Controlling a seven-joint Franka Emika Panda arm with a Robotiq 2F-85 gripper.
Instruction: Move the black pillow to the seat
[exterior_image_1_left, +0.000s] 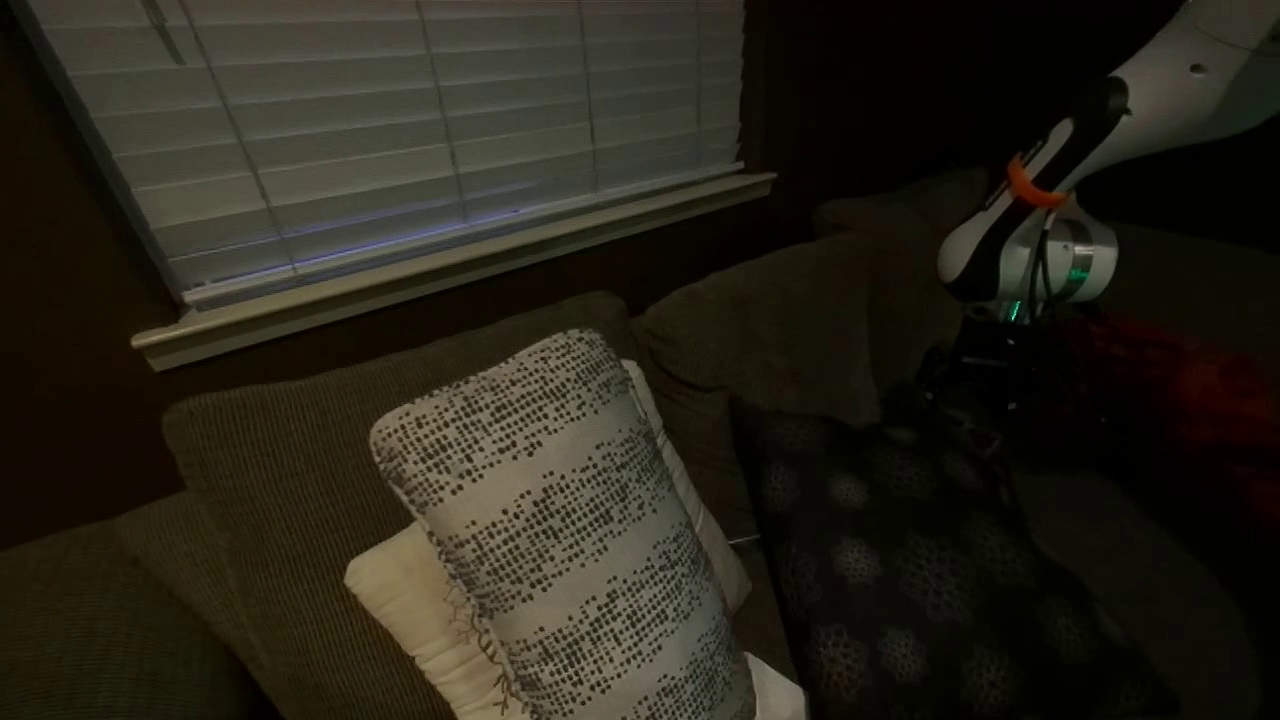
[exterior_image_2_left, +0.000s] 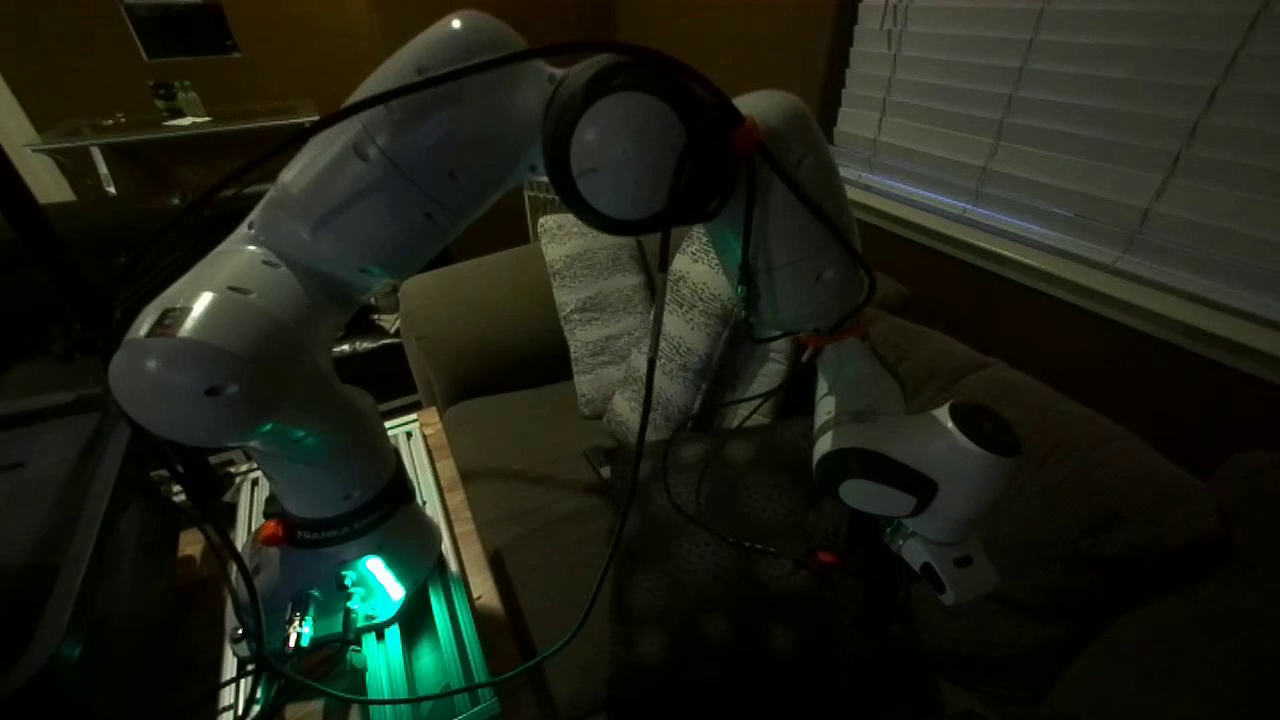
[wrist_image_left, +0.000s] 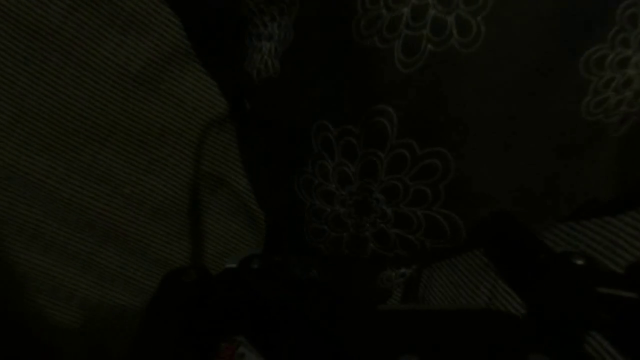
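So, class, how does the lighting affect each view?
In both exterior views: dim, the blinds pale, the black pillow sunk in gloom; in an exterior view, the gripper nearly lost in darkness; in an exterior view, green light glaring from the robot's base; wrist view: darkest, flower outlines and sofa fabric only faint.

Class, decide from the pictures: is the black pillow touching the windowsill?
Apart. In an exterior view, a sofa back cushion and dark wall show between the black pillow and the windowsill.
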